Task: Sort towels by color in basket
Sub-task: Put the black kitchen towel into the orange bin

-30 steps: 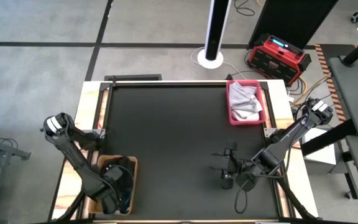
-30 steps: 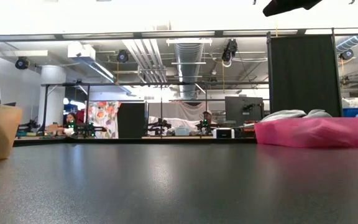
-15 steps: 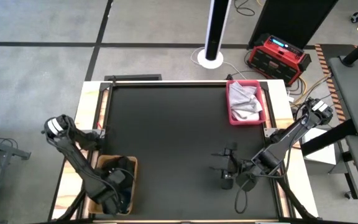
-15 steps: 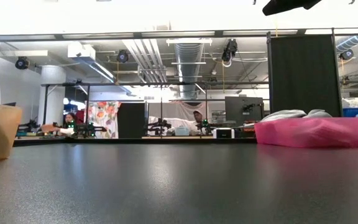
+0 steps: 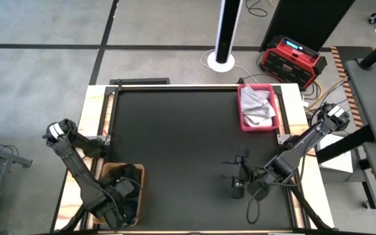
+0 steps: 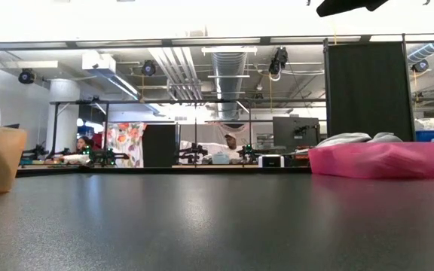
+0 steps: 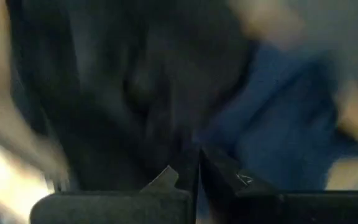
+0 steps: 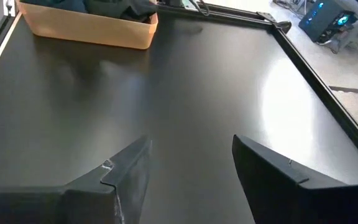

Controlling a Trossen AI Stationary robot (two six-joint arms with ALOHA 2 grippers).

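A tan basket [image 5: 138, 171] stands at the table's near left corner. A black towel [image 7: 135, 81] and a navy blue towel [image 7: 278, 124] lie in it. My left gripper [image 7: 197, 165] hangs shut over them, pointing down, with no cloth showing between its fingers. It also shows from above as my left gripper [image 5: 115, 199]. A pink basket [image 5: 242, 108] at the far right holds light grey towels [image 5: 258, 108]. My right gripper [image 8: 191, 144] stands open above the bare table at the near right, and from above it is my right gripper [image 5: 228, 168].
The black tabletop [image 5: 181, 137] lies bare between the two baskets, with a raised frame along its edges. A red device [image 5: 292, 59] and a white pole base [image 5: 222, 62] stand on the floor beyond the far edge. People sit at benches far behind the table.
My left gripper has risen a little over the tan basket, staying shut.
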